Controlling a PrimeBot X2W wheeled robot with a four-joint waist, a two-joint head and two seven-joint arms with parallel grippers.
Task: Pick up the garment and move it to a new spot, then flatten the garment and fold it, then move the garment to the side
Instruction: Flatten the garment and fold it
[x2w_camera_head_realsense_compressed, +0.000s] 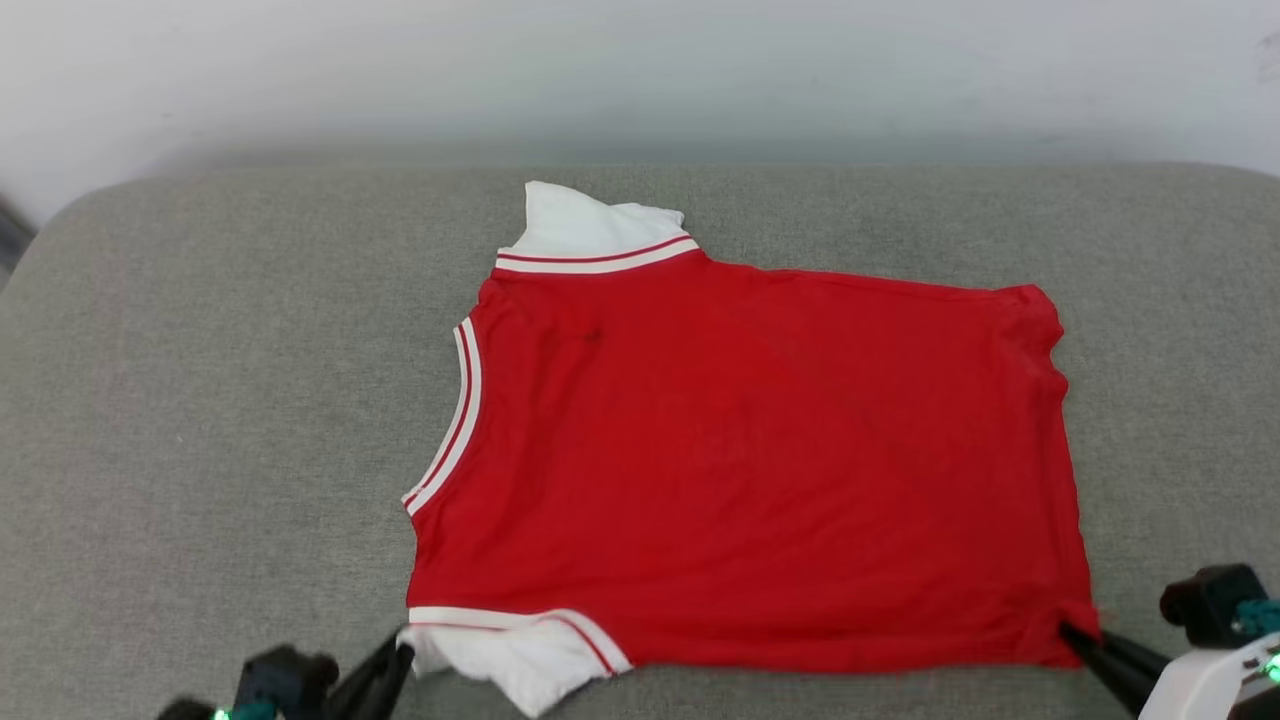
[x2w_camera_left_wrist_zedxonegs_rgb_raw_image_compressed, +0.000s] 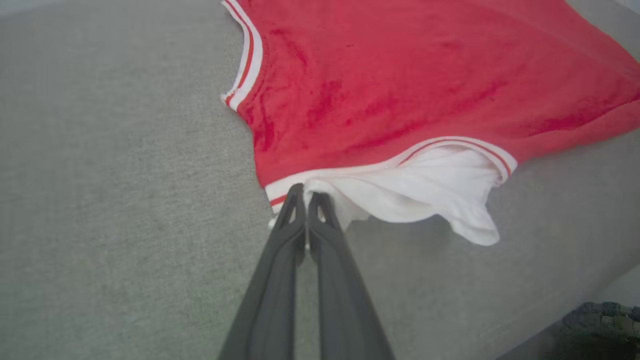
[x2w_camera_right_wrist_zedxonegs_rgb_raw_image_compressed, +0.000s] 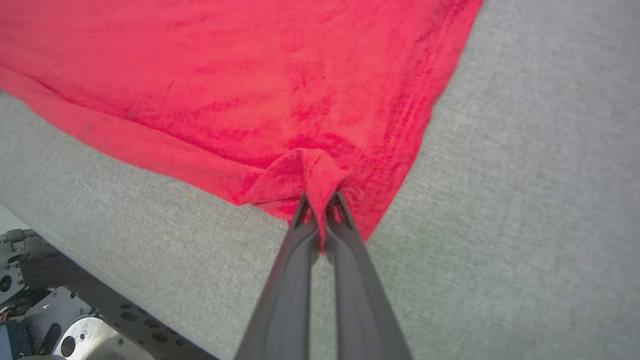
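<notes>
The garment's (x2w_camera_head_realsense_compressed: 750, 450) near sleeve and hem corner were clamped by the low-held left gripper (x2w_camera_left_wrist_zedxonegs_rgb_raw_image_compressed: 306, 197) and right gripper (x2w_camera_right_wrist_zedxonegs_rgb_raw_image_compressed: 321, 202); both arms were cropped.

Light: bright, even and diffuse, seemingly overhead; no glare.
Shadows: one faint, soft shadow under the near hem of the red soft-fabric jersey with white sleeves (x2w_camera_head_realsense_compressed: 750, 450), on the grey woven-fabric table (x2w_camera_head_realsense_compressed: 200, 450).
Head view: sharp; far wall hazy.
Wrist views: red oversaturated and blotchy; edges bowed; left claw (x2w_camera_left_wrist_zedxonegs_rgb_raw_image_compressed: 306, 192) and right claw (x2w_camera_right_wrist_zedxonegs_rgb_raw_image_compressed: 320, 200) soft-focused toward the bottom edge.
</notes>
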